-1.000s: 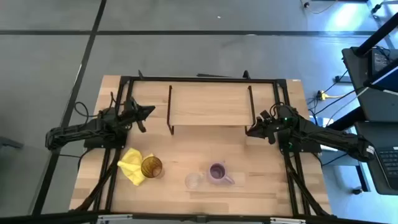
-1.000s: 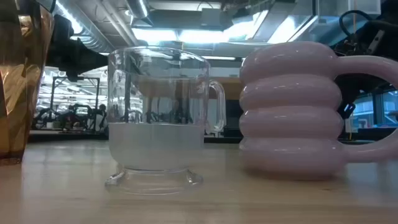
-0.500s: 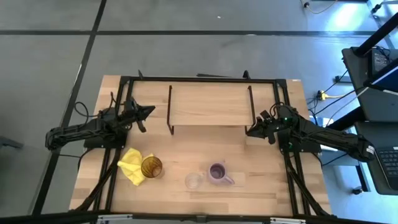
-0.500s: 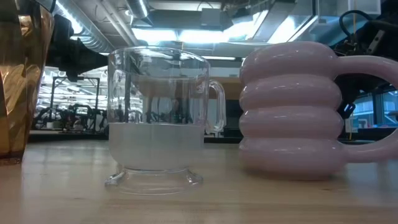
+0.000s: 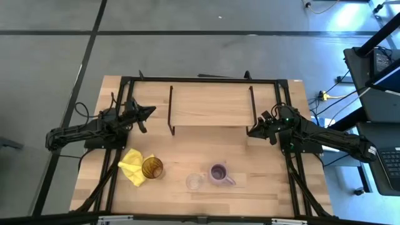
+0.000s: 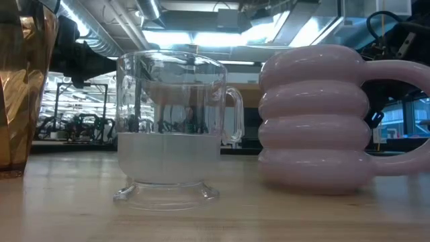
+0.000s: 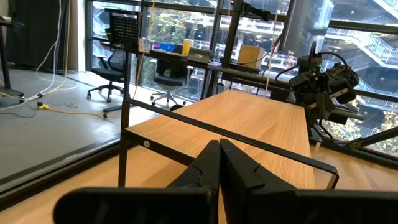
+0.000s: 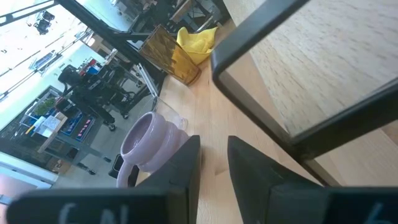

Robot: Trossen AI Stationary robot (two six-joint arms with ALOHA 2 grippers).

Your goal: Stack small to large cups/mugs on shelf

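Three vessels stand on their bases on the tabletop near its front edge: an amber ribbed tumbler [image 5: 152,167] [image 6: 20,87], a small clear glass cup [image 5: 195,182] [image 6: 168,128] and a purple ringed mug [image 5: 219,172] [image 6: 316,121] [image 8: 149,140] with its handle toward the right. The light-wood shelf [image 5: 211,105] [image 7: 255,130] stands on black wire legs at the far middle. My left gripper [image 5: 150,112] [image 7: 219,163] is shut and empty at the shelf's left end. My right gripper [image 5: 251,132] [image 8: 214,163] hangs by the shelf's right front leg, its fingers a narrow gap apart and empty.
A crumpled yellow cloth [image 5: 131,165] [image 8: 198,36] lies against the tumbler's left side. A black metal frame [image 5: 206,79] runs around the table's edges. Bare tabletop [image 5: 206,147] lies between the shelf and the vessels.
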